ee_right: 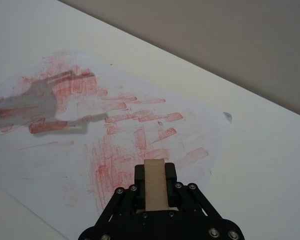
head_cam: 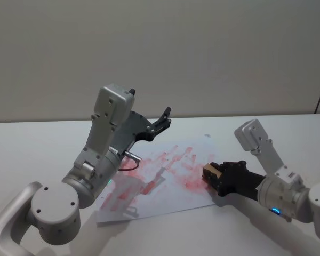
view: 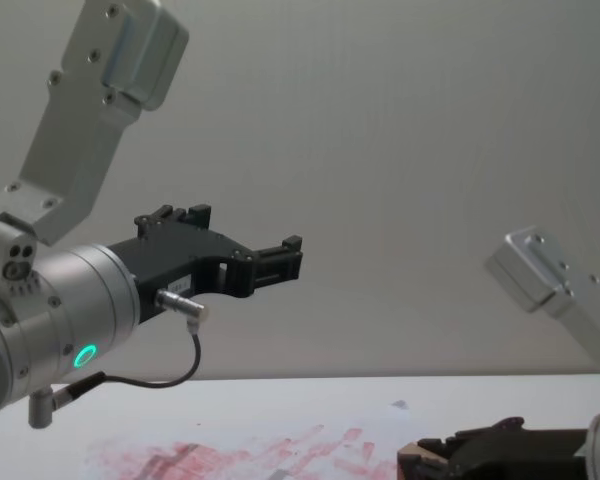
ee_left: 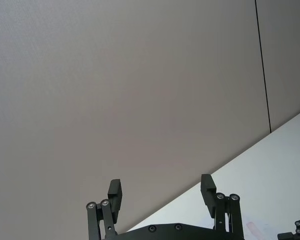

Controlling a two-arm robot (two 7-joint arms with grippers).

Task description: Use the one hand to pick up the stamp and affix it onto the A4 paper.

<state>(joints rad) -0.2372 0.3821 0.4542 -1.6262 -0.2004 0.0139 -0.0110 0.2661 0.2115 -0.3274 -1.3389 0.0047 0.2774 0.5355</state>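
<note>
The stamp [ee_right: 155,184] is a tan wooden block clamped between the black fingers of my right gripper [ee_right: 155,172]. In the head view the stamp [head_cam: 210,172] sits at the right edge of the A4 paper [head_cam: 165,176], low over the sheet; whether it touches the paper I cannot tell. The A4 paper [ee_right: 90,135] is white and covered with smudged red prints. My left gripper [head_cam: 166,118] hangs raised above the paper's far side, open and holding nothing. In its own wrist view the left gripper [ee_left: 162,192] points at the wall.
The white table [head_cam: 32,144] runs around the paper on all sides. A grey wall [head_cam: 160,48] stands behind the table. The left arm [head_cam: 98,160] reaches over the paper's left part and casts a shadow on it.
</note>
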